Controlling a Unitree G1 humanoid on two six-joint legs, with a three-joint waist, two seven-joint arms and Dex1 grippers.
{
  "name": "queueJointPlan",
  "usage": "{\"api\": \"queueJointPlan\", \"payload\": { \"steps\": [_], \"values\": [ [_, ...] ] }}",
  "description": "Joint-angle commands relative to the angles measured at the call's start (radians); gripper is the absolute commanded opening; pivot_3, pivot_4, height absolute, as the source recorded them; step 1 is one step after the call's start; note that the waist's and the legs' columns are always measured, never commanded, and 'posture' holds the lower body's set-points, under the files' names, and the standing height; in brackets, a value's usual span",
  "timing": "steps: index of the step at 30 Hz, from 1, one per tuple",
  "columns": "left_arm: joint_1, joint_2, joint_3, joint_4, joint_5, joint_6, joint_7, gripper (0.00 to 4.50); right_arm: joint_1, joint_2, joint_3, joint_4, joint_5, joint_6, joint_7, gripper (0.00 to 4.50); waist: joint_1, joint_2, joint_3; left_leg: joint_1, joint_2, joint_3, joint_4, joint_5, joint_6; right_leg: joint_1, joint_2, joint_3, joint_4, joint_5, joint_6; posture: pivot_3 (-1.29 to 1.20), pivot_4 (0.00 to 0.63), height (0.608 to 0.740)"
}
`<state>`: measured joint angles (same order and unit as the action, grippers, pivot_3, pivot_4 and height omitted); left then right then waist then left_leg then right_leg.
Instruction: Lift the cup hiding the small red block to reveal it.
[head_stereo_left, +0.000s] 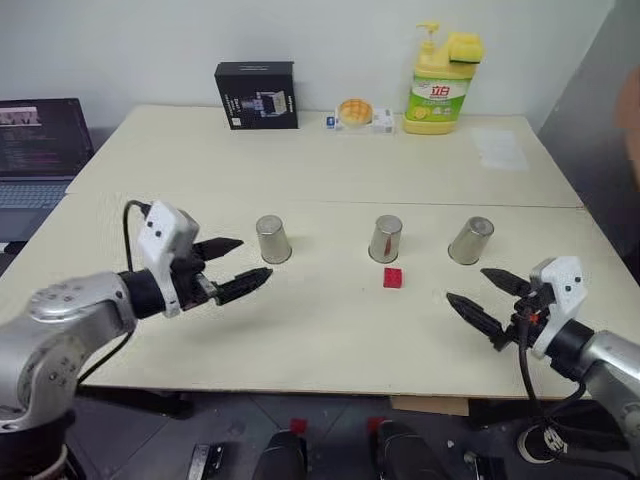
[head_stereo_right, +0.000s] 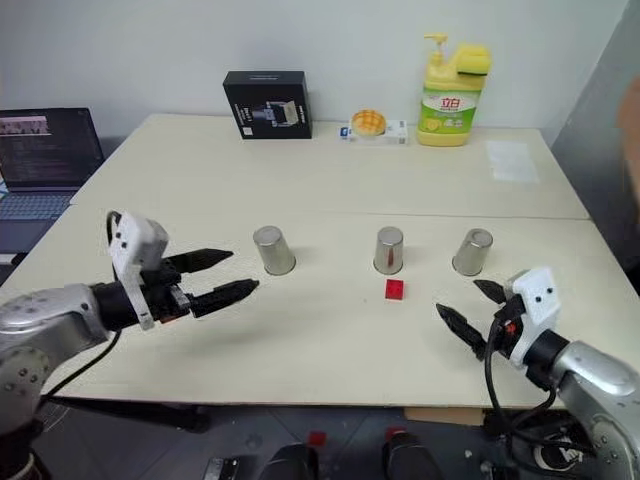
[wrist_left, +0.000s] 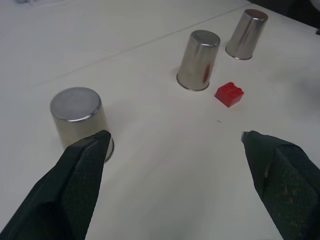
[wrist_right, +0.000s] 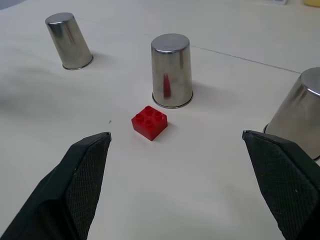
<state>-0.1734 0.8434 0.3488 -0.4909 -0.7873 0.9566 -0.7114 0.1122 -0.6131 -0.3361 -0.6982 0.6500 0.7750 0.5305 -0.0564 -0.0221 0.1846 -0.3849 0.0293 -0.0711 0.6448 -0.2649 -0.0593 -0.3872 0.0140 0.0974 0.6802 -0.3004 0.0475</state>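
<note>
The table (head_stereo_left: 320, 330) is lit evenly and softly from overhead; no hard glare is seen on it. Short, faint shadows are cast behind the cups (wrist_right: 172, 70). The red block (wrist_right: 149, 122) is mirrored in the middle cup's steel. In the wrist views the near fingers (wrist_left: 75, 185) are rendered soft and the far table edge is slightly blurred.

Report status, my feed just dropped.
Left gripper and right gripper open, empty. Red block uncovered before middle cup. Nothing in the way.
</note>
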Motion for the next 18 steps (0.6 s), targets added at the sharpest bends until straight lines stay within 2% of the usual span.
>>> {"api": "queueJointPlan", "payload": {
  "steps": [1,18],
  "values": [
    [0.031,0.003,-0.018,-0.014,0.032,-0.053,-0.011,4.50,-0.022,0.006,0.016,0.001,-0.003,-0.018,-0.018,4.48,0.000,0.000,0.000,-0.001,0.000,0.000,0.000,0.000,0.000,-0.001,0.000,0.000,0.000,0.000,0.000,0.00,0.150,0.740],
    [0.080,-0.007,-0.050,-0.059,0.033,-0.085,0.000,4.50,0.002,0.042,0.040,0.008,-0.014,-0.032,-0.075,4.48,0.009,0.000,0.000,-0.001,0.000,-0.001,0.001,0.000,-0.001,-0.001,-0.001,-0.001,0.000,0.000,0.000,0.00,0.150,0.740]
  ]
}}
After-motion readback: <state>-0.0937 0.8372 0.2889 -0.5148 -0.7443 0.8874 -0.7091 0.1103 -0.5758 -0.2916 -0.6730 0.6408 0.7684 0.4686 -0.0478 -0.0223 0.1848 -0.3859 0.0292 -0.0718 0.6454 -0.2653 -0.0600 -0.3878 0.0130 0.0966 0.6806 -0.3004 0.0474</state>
